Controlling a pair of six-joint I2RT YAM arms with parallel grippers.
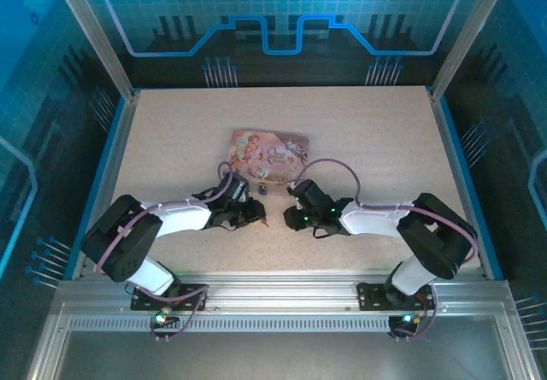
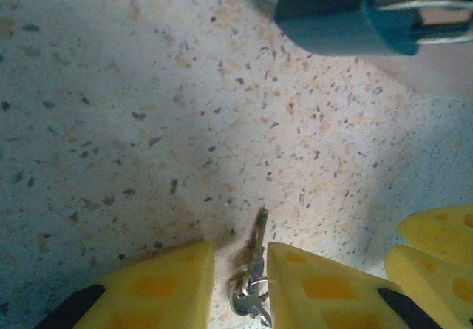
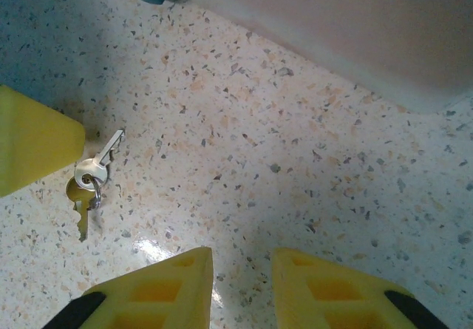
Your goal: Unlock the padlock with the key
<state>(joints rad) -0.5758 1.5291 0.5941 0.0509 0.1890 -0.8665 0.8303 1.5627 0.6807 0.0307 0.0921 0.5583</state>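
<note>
The left gripper point(image 2: 240, 251) stands low over the speckled table point(image 2: 133, 122). Its yellow fingers are narrowly apart, and the key point(image 2: 257, 234) with its ring lies between the tips; I cannot tell if they pinch it. The padlock point(image 2: 340, 15) lies further ahead, just beside the pink tin point(image 1: 269, 154). The right gripper point(image 3: 242, 255) is near, slightly open, with bare table between its fingers.
</note>
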